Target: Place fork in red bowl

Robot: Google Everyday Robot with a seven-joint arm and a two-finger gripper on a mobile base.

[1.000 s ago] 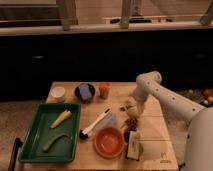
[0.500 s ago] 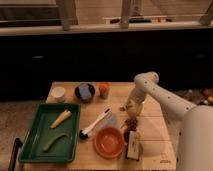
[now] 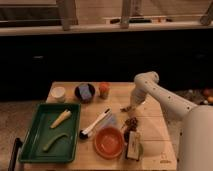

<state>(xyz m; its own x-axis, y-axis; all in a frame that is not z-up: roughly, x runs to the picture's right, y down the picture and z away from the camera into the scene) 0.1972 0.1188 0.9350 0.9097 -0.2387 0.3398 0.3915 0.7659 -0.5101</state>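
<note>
Beyond 1 red bowl (image 3: 109,142), 1 hand (image 3: 129,107) hangs low over the table (image 3: 120,92), its grip impossible to tell

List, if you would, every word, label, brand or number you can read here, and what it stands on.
No text can be read anywhere in this view.
Small packet beside the red bowl: pale patches, too blurred to read.
Orange cup: no legible label.
Gripper, low over the far right part of the table: no marking visible.
</note>
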